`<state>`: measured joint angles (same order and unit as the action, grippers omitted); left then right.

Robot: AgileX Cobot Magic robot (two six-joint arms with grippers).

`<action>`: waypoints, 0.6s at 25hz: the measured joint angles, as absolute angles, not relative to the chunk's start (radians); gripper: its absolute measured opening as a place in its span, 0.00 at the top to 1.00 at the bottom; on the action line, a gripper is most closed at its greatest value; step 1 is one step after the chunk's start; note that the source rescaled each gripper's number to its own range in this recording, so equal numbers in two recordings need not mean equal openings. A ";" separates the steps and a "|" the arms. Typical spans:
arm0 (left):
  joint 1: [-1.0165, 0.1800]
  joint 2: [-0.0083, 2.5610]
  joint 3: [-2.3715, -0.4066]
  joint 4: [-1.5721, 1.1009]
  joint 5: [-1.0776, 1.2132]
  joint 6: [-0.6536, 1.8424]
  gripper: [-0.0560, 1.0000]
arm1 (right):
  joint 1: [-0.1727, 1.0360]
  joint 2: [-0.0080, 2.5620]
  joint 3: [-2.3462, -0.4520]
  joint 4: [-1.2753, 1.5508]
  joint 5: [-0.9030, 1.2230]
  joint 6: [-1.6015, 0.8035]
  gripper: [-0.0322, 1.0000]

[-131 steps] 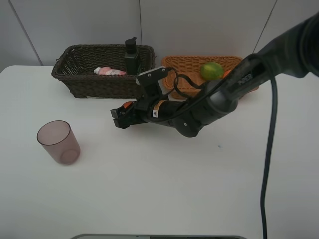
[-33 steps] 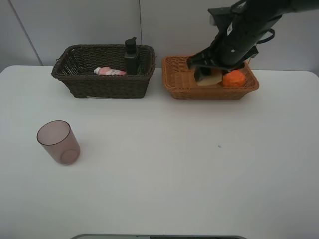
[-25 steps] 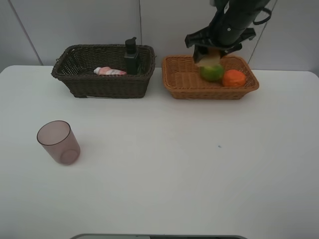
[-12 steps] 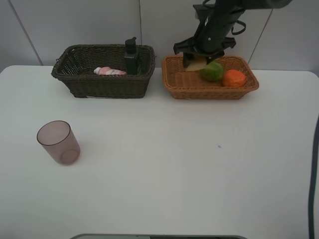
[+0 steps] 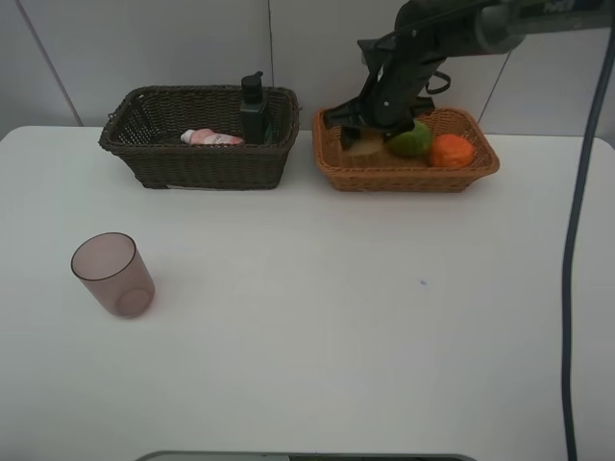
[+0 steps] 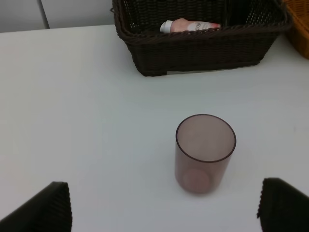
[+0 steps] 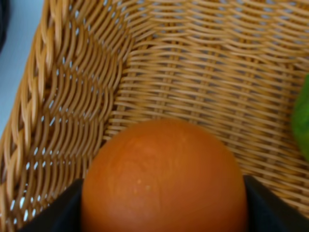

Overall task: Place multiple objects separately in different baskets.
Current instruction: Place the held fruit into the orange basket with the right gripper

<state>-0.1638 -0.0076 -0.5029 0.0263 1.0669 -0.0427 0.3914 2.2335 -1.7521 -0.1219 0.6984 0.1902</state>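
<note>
My right gripper [image 5: 354, 135] is shut on the orange tangerine [image 7: 164, 179] and holds it low over the left end of the light orange-tan basket [image 5: 413, 179]. The green citrus [image 5: 410, 140] and the orange-red peach-like fruit [image 5: 452, 151] lie in that basket. The dark brown basket [image 5: 211, 165] holds the pink bottle [image 5: 211, 138] and the black bottle [image 5: 254, 108]. The mauve cup [image 5: 113, 276] stands upright on the table at the left. My left gripper [image 6: 166, 212] is open with the cup [image 6: 205, 152] just ahead of it; it is out of the high view.
The two baskets stand side by side at the table's back edge against a grey wall. The right arm's black cable [image 5: 577, 240] hangs down the right side. The dark basket [image 6: 203, 48] lies beyond the cup in the left wrist view.
My right arm has carried the tangerine from the table to the left end of the tan basket. The cup and left gripper have not moved.
</note>
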 joint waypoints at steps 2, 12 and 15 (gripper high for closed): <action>-0.164 -0.008 -0.503 0.026 1.067 -0.043 0.00 | 0.397 2.245 -1.752 -0.122 0.687 0.190 0.55; -0.164 -0.008 -0.503 0.026 1.067 -0.043 0.00 | 0.412 2.261 -1.752 -0.122 0.640 0.190 0.39; -0.164 -0.008 -0.503 0.026 1.067 -0.043 0.00 | 0.412 2.261 -1.752 -0.122 0.633 0.190 0.20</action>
<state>-0.1638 -0.0076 -0.5029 0.0263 1.0669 -0.0427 0.4120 2.2613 -1.7521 -0.1219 0.6326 0.1902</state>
